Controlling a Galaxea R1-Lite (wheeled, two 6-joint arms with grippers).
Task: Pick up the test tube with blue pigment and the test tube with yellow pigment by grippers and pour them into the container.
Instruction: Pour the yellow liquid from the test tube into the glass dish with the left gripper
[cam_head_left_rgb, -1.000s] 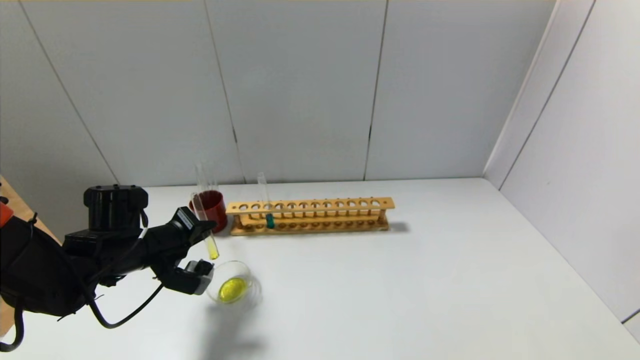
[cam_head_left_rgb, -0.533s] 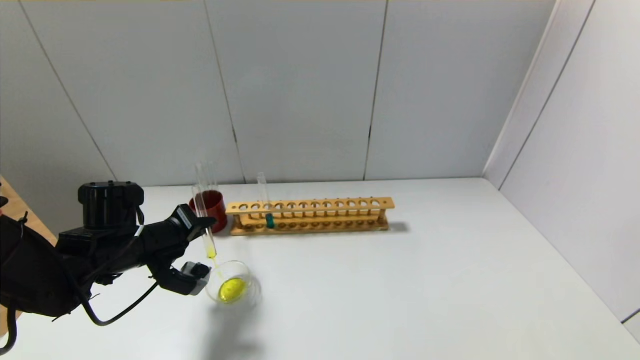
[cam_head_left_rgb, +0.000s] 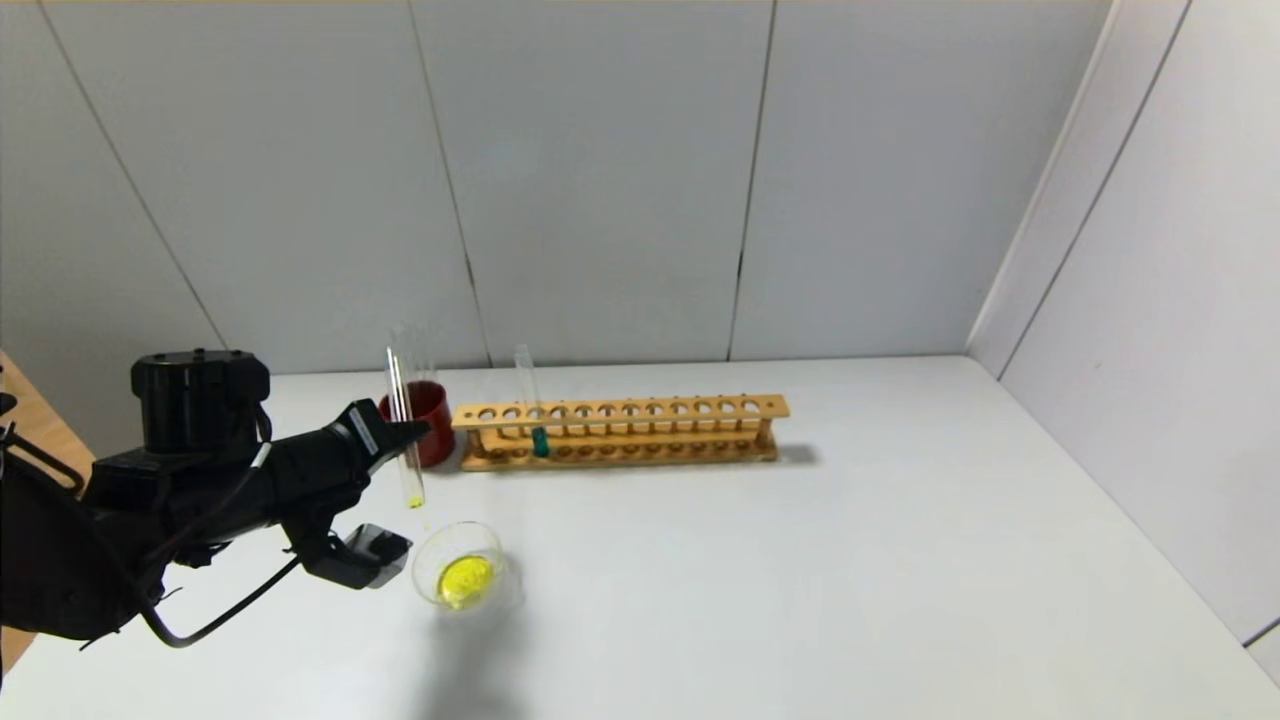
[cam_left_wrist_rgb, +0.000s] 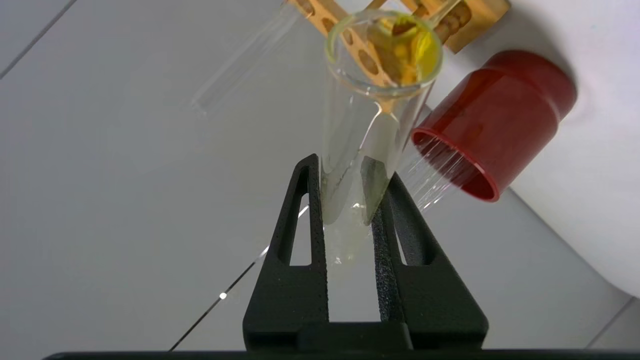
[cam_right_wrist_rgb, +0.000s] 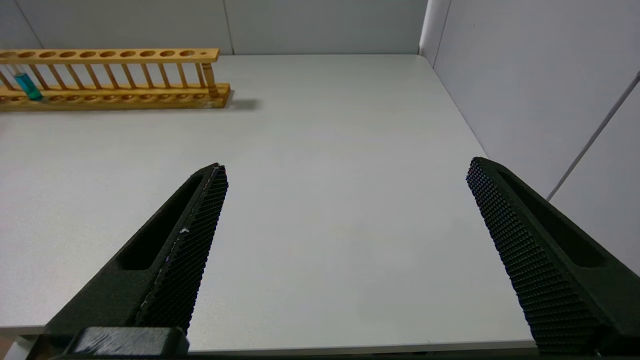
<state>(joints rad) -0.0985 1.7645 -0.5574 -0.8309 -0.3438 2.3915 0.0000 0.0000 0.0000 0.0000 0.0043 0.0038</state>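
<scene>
My left gripper is shut on the test tube with yellow pigment. The tube hangs nearly vertical, mouth down, with only a yellow trace at its lower end, just above and left of the container. The container is a clear glass dish on the table holding a pool of yellow liquid. The test tube with blue pigment stands in the wooden rack. My right gripper is open over bare table and is out of the head view.
A dark red cup with clear empty tubes in it stands just left of the rack, close behind the held tube. White walls close off the back and right of the table.
My left arm has risen a little. The yellow tube has swung from a tilt over the dish to nearly vertical, its yellow end lifted clear.
</scene>
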